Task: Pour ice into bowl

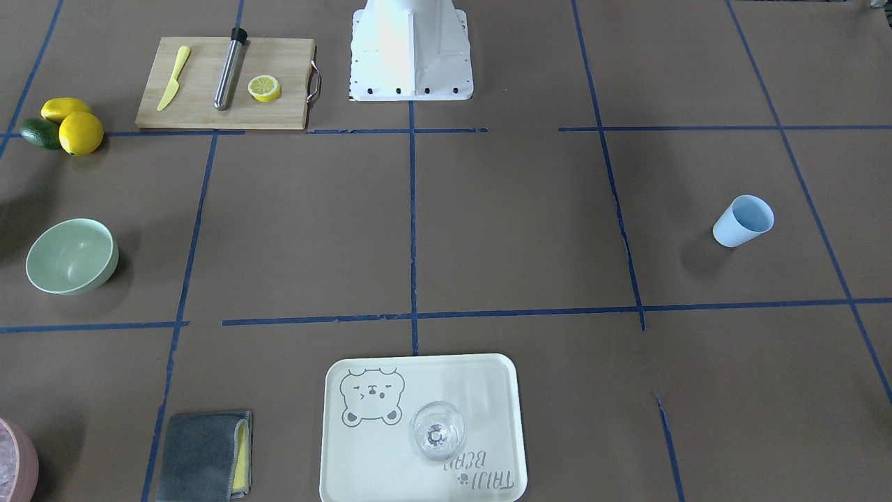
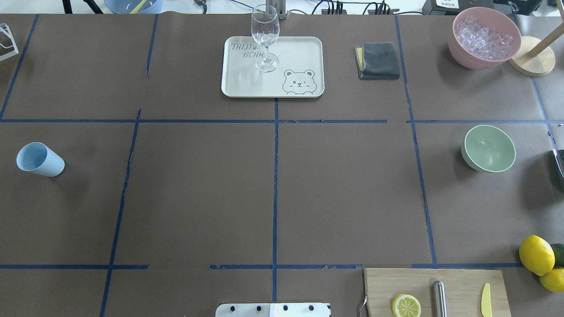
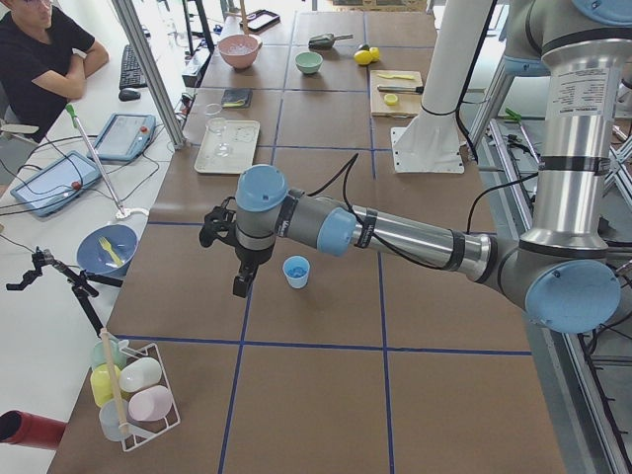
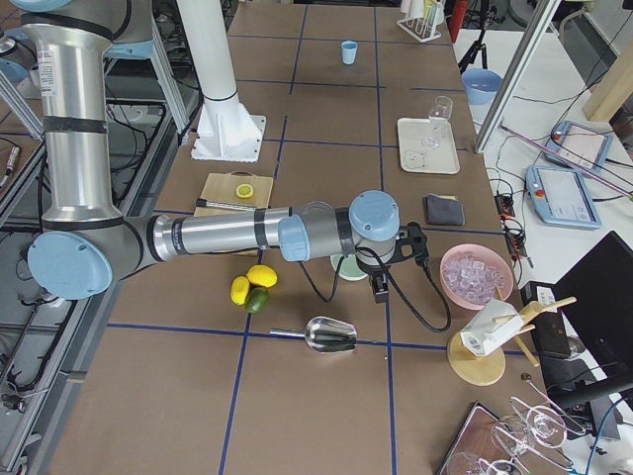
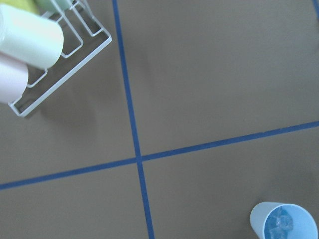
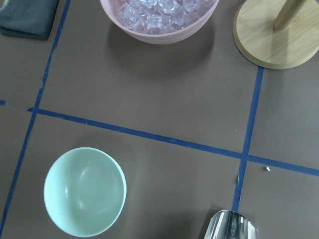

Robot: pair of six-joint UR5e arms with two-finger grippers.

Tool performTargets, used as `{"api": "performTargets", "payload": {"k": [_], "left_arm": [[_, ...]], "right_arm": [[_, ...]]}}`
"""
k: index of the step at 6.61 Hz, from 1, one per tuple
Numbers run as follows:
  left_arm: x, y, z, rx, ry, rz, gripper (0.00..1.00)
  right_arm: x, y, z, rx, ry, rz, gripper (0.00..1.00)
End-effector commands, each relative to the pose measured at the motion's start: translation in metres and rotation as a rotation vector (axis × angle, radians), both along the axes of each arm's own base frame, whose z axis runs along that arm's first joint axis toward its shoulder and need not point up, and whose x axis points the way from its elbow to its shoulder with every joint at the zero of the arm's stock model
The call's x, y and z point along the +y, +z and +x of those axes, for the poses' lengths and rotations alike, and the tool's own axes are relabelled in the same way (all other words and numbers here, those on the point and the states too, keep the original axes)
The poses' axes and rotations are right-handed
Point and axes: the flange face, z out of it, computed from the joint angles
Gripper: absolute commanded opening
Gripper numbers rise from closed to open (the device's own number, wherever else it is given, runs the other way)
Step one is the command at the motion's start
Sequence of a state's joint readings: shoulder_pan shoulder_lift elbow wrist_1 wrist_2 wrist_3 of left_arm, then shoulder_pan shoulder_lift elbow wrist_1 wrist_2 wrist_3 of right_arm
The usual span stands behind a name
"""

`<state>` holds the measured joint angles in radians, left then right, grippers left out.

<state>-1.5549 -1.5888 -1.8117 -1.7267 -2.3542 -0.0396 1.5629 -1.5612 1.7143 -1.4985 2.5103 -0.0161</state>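
Observation:
The ice [image 5: 280,223] is a few clear cubes inside the light blue cup [image 5: 283,222], which stands at the table's left side [image 2: 39,159]. The mint-green bowl [image 2: 488,148] stands empty at the right side; it also shows in the right wrist view [image 6: 84,191]. My left gripper [image 3: 237,284] hangs beside the cup [image 3: 295,271], apart from it. My right gripper [image 4: 381,291] hovers just past the bowl [image 4: 341,267], between it and the pink container. Both grippers are wide open.
A pink container [image 2: 467,59] of crushed ice and a wooden stand [image 2: 531,61] sit at the far right. A metal scoop [image 4: 331,334] lies near the bowl. There is also a tray [image 2: 229,88] with a wine glass [image 2: 265,37], a grey cloth [image 2: 379,60], a cutting board [image 2: 458,286], lemons [image 2: 536,254] and a cup rack [image 3: 128,390].

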Motion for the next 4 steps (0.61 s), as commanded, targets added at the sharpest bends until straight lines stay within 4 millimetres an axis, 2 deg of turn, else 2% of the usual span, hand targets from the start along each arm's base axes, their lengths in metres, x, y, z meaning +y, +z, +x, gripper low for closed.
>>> {"api": "performTargets", "payload": {"k": [1,2,3,4], "left_arm": [[0.004,-0.028,0.014,0.017,-0.058,0.109,1.0],[0.018,-0.021,0.032,0.009,-0.104,0.117,1.0],[0.034,-0.009,0.044,0.016,-0.163,0.139,1.0],[0.05,-0.006,0.064,0.027,-0.203,0.139,1.0]], "right_arm": [[-0.005,-0.01,-0.06,-0.031,0.014,-0.117,1.0],[-0.004,-0.014,-0.085,-0.049,0.056,-0.153,1.0],[-0.003,-0.007,-0.111,-0.051,0.069,-0.163,1.0],[-0.001,-0.004,-0.137,-0.038,0.091,-0.158,1.0]]}}
